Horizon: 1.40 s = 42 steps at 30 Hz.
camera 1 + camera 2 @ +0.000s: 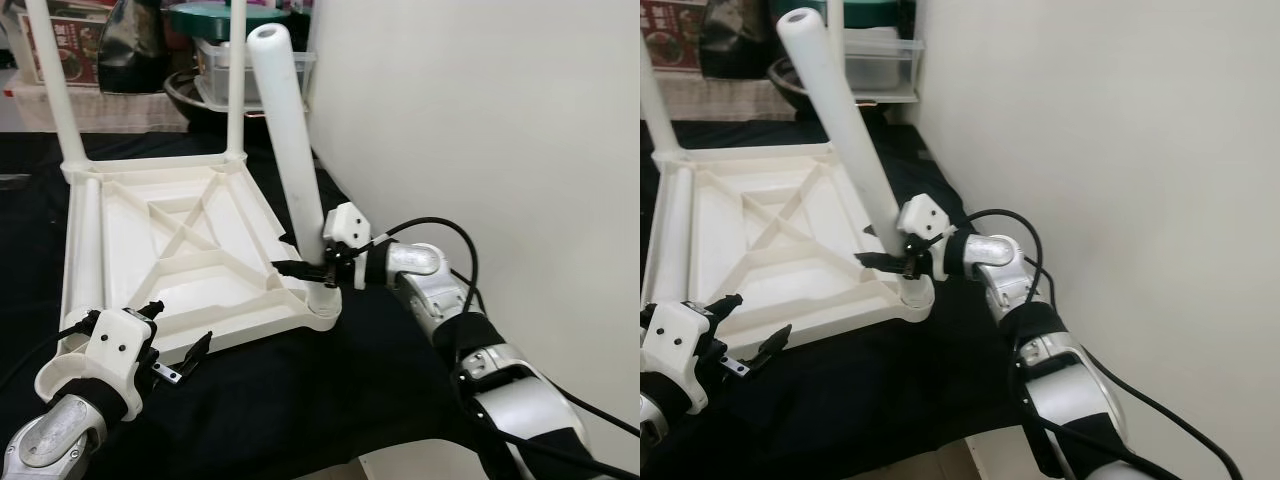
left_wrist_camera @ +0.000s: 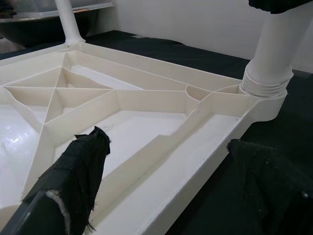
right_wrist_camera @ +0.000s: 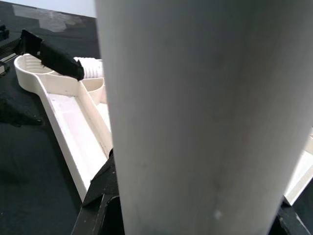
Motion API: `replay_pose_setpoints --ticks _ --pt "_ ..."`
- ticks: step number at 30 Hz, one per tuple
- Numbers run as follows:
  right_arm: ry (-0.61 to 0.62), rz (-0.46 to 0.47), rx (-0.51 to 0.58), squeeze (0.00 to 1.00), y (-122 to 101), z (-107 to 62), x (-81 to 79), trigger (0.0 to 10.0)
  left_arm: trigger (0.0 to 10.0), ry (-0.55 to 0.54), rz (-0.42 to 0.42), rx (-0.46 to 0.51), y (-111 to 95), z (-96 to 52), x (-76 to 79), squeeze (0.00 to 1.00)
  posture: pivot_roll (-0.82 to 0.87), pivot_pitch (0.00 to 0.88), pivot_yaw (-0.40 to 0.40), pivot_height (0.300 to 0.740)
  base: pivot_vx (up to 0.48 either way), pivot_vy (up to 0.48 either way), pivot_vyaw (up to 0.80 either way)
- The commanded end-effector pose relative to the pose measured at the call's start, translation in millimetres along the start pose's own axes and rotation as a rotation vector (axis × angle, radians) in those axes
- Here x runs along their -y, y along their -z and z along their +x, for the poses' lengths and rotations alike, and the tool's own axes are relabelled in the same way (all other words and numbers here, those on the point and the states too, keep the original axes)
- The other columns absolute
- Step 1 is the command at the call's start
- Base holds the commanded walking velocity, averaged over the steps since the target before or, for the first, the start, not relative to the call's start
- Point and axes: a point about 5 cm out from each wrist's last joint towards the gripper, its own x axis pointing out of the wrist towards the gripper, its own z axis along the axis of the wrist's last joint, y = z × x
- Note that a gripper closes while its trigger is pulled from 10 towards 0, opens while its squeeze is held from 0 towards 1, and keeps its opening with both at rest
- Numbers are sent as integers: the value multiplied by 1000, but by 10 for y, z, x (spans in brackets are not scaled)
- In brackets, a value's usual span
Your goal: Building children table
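Black cloth covers the work surface [image 1: 300,400], where the upturned children's table [image 1: 170,260] lies underside up, a white wall at three o'clock. The right end effector [image 1: 318,268] pinches the white leg [image 1: 290,150] low down, just above its corner socket [image 1: 322,305] at five o'clock of the frame. To seat it well, I'd keep the leg upright while twisting it home. The left end effector [image 1: 180,345], spread and empty, hovers just beside the near edge.

Looks like a home, prob. a storage corner: plain white wall [image 1: 480,110], counter [image 1: 300,400] under black cloth, clutter at back incl. clear plastic box [image 1: 215,62], dark bowl [image 1: 195,95], printed red packaging [image 1: 75,45].
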Motion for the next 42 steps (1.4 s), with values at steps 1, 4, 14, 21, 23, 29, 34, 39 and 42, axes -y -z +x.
replay_pose_setpoints --ticks 1,4,14,21,23,29,34,39,42 --pt "-49 55 -7 0 62 67 -66 0 10000 6 -10 7 -24 0 27 0 248 0 -186 740 0 0 0" --pt "-54 200 80 0 18 143 -62 0 10000 -6 -20 8 -20 -26 45 0 264 0 -204 740 0 0 0" --pt "-114 313 201 0 27 181 -200 0 10000 -27 -29 8 -19 -52 25 0 265 0 -201 740 0 0 0" --pt "-107 289 184 0 101 140 -242 0 10000 -36 -21 12 -32 -28 -13 0 256 0 -189 740 0 0 0" --pt "-97 274 165 0 133 121 -254 0 10000 -33 -20 13 -34 -20 -1 0 256 0 -189 740 0 0 0" --pt "-15 251 105 0 202 124 -272 0 10000 -35 -19 13 -29 -16 -4 0 252 0 -190 740 0 0 0" --pt "573 487 -9 0 406 207 -118 0 10000 -54 -20 12 -19 -35 -21 0 243 0 -181 740 0 0 0" --pt "826 648 -65 0 539 192 -131 0 10000 -60 -20 14 -20 -33 -29 0 241 0 -177 740 0 0 0" --pt "909 671 -77 0 571 181 -157 0 10000 -63 -17 14 -18 -23 -39 0 236 0 -170 740 0 0 0"
